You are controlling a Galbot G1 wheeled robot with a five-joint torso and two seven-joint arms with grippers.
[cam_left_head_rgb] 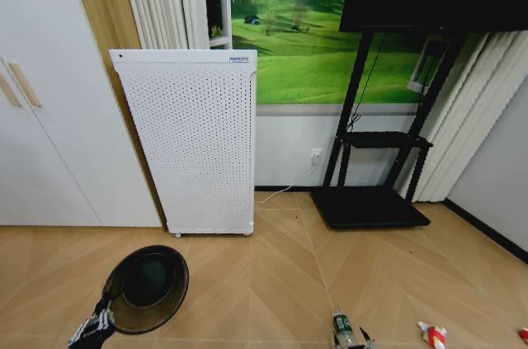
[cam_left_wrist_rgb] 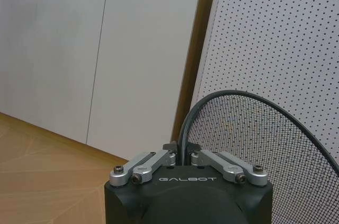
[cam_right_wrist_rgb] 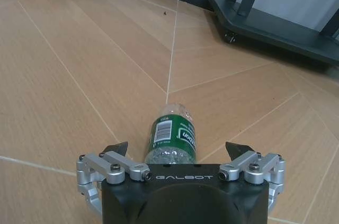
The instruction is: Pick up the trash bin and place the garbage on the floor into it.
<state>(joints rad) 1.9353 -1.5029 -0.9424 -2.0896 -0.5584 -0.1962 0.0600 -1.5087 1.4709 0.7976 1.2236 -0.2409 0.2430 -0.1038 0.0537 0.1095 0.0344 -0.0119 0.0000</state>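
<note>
Trash bin (cam_left_head_rgb: 147, 288) held by its rim in left gripper (cam_left_wrist_rgb: 181, 154), fingers clamped, tilted mouth-up beside white perforated appliance (cam_left_head_rgb: 198, 139). Bottle (cam_right_wrist_rgb: 172, 134) lying on floor (cam_right_wrist_rgb: 79, 91) between spread fingers of right gripper (cam_right_wrist_rgb: 177, 151), untouched. Red-and-white piece (cam_left_head_rgb: 432, 334) farther right.

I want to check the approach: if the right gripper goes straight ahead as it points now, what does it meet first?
The clear plastic bottle, lying on the floor between the open fingers of the right gripper. It looks very near, though depth is uncertain.
</note>
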